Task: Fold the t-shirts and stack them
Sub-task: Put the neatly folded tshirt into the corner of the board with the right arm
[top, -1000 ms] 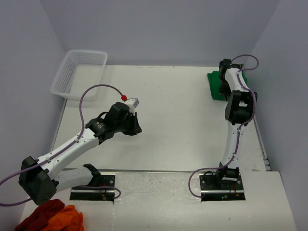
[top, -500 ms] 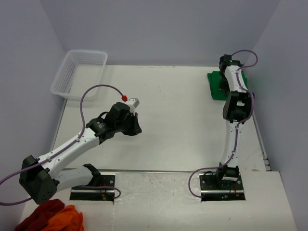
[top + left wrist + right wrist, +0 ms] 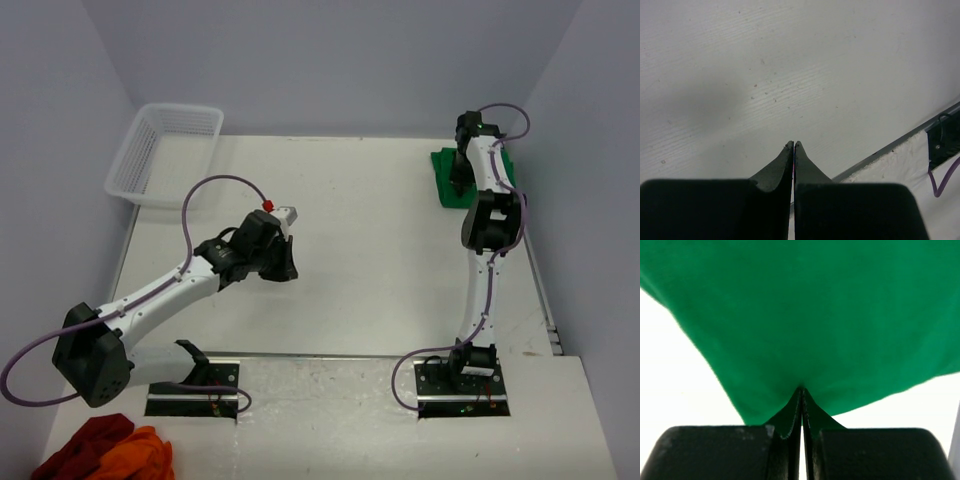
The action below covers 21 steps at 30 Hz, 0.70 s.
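Note:
A folded green t-shirt (image 3: 446, 182) lies at the far right of the white table (image 3: 380, 260). My right gripper (image 3: 458, 176) is over it. In the right wrist view the shirt (image 3: 815, 305) fills the top of the frame, and the gripper (image 3: 801, 389) is shut with its tips pressed against the cloth, which dimples there; no cloth shows between the jaws. My left gripper (image 3: 285, 271) is shut and empty, low over bare table at centre left (image 3: 794, 145).
A white mesh basket (image 3: 165, 150) stands at the far left corner. A heap of red and orange cloth (image 3: 100, 450) lies off the table's near left, beside the left arm's base. The table's near edge rail (image 3: 900, 142) shows in the left wrist view.
The right arm has reached a little further over the green shirt. The left arm's elbow has swung in and its gripper has shifted slightly right.

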Each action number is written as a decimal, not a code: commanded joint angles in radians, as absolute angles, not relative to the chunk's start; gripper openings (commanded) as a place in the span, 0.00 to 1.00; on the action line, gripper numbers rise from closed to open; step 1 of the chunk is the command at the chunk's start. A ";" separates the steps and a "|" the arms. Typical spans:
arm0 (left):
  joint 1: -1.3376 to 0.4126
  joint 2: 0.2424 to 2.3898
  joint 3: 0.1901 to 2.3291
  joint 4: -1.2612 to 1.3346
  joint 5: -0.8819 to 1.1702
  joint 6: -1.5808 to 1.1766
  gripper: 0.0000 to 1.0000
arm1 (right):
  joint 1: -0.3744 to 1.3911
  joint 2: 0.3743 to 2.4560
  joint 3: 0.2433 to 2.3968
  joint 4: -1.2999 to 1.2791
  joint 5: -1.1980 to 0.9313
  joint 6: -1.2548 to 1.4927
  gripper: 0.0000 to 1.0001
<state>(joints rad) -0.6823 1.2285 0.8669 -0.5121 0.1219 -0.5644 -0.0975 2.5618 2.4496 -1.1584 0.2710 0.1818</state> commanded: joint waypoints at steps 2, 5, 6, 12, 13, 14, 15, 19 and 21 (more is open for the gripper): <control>-0.687 1.250 0.953 -0.480 0.169 -0.549 0.00 | -0.098 2.591 2.520 -1.150 0.166 0.133 0.00; -0.687 1.272 0.962 -0.480 0.186 -0.551 0.00 | -0.100 2.612 2.540 -1.128 0.153 0.124 0.00; -0.686 1.275 0.962 -0.479 0.184 -0.554 0.00 | -0.100 2.609 2.536 -1.114 0.156 0.124 0.00; -0.686 1.275 0.963 -0.477 0.181 -0.564 0.00 | -0.100 2.589 2.510 -0.987 0.183 0.137 0.07; -0.687 1.273 0.962 -0.477 0.178 -0.568 0.00 | -0.098 2.589 2.526 -0.976 0.180 0.143 0.05; -0.686 1.272 0.960 -0.477 0.176 -0.571 0.00 | -0.097 2.577 2.525 -0.960 0.163 0.144 0.05; -0.687 1.270 0.953 -0.476 0.176 -0.569 0.00 | -0.097 2.566 2.513 -0.942 0.158 0.146 0.05; -0.689 1.249 0.934 -0.477 0.178 -0.583 0.00 | -0.095 2.551 2.484 -0.904 0.135 0.150 0.06; -0.692 1.240 0.931 -0.477 0.175 -0.584 0.00 | -0.095 2.553 2.484 -0.905 0.126 0.149 0.05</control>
